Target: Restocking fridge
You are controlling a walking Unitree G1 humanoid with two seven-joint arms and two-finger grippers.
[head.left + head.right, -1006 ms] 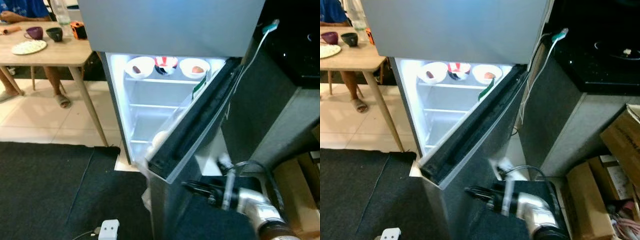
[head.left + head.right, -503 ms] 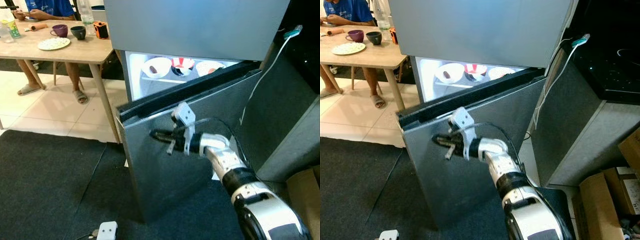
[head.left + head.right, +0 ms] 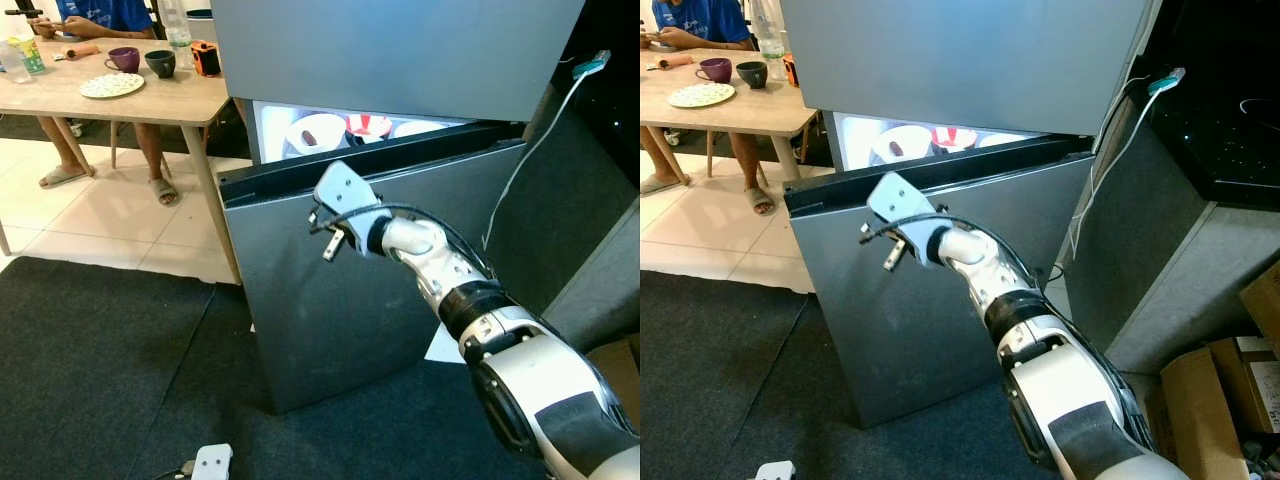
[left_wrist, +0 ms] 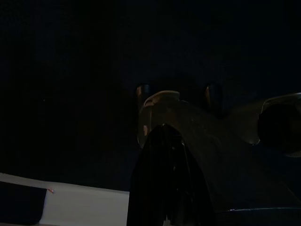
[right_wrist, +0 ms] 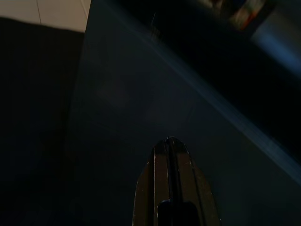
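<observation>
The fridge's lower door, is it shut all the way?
No, the lower door stands ajar, with a lit gap above its top edge showing bowls inside.

The silver right arm reaches from the lower right toward the frame's centre, its right gripper (image 3: 318, 221) with black fingers (image 5: 172, 188) pressed together, while the left gripper (image 4: 164, 183) hangs in the dark.

Floor: white tiles (image 3: 100, 215) beyond a dark carpet (image 3: 90, 380). Wooden table (image 3: 120, 100) at left. Cardboard boxes (image 3: 1215, 390) at right.
</observation>
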